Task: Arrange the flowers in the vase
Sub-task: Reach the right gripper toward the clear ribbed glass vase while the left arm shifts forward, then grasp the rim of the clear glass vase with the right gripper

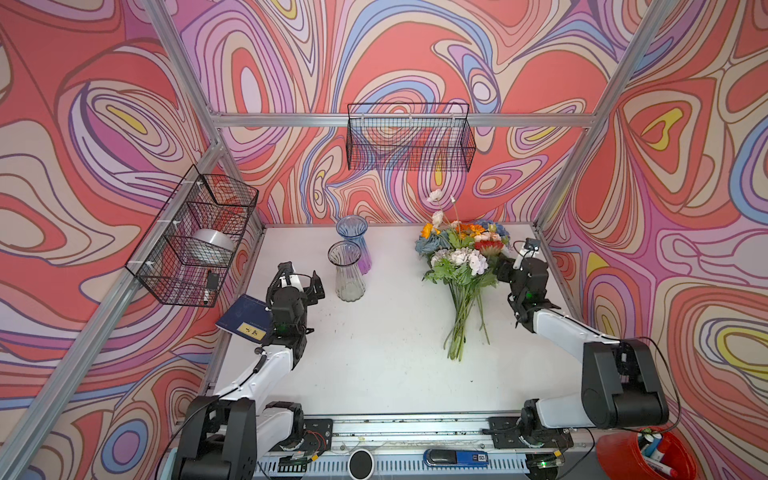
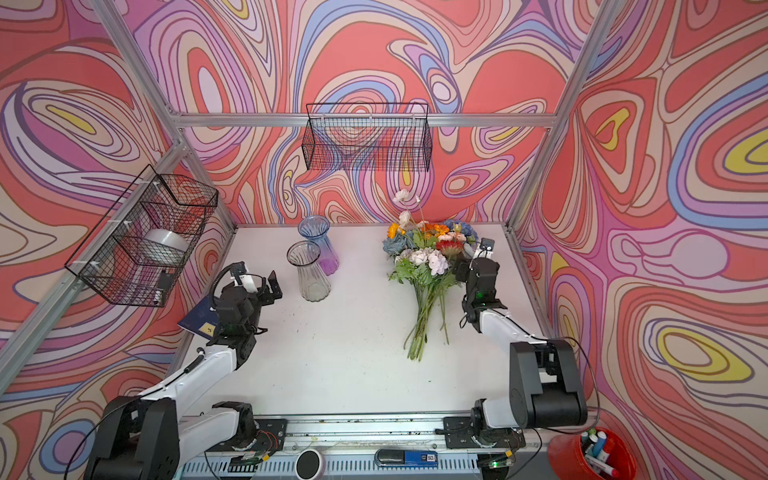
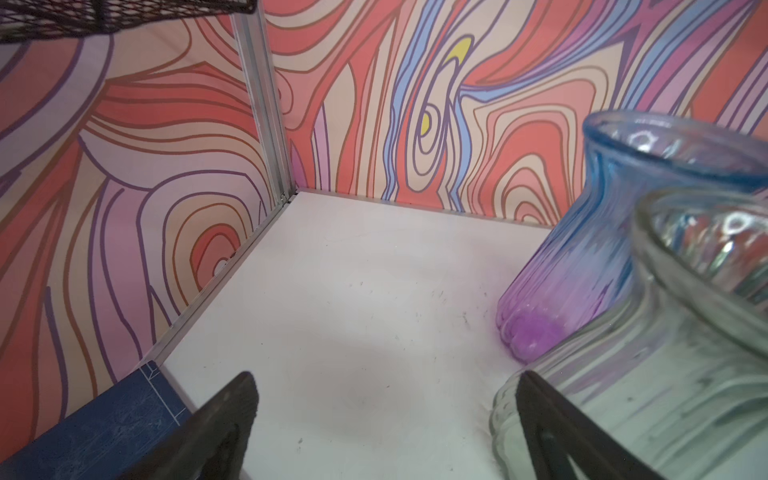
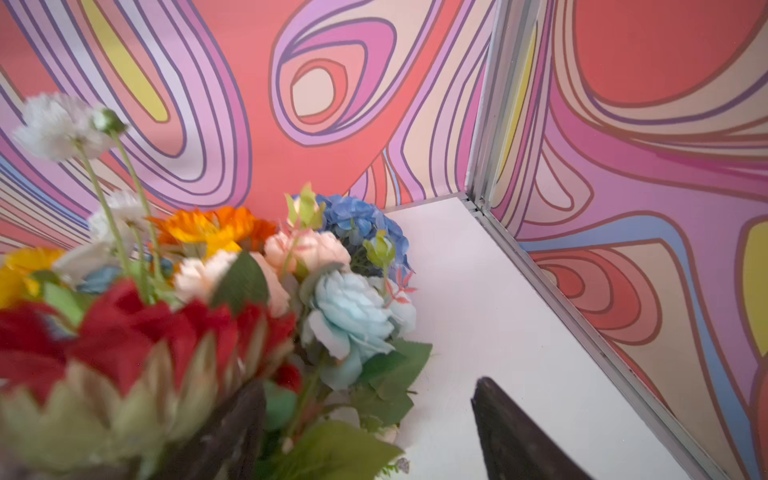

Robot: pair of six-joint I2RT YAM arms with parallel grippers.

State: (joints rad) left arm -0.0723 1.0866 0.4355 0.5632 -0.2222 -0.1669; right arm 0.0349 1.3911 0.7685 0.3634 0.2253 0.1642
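Mixed artificial green-stemmed flowers (image 1: 459, 253) lying bunched on white table (image 1: 395, 374), well apart from clear ribbed glass vase (image 1: 347, 272) | left gripper (image 3: 385, 377) — wide open, unladen | right gripper (image 4: 368, 386) — jaws parted beside blooms, gripping nothing | black wire basket (image 1: 183, 286): silver bowl (image 1: 212, 244)

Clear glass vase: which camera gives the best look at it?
The overhead camera. In both top views the clear vase stands whole and upright on the table, in front of the blue vase. The left wrist view catches only part of it, close up and cut off. The right wrist view shows flowers, no vase.
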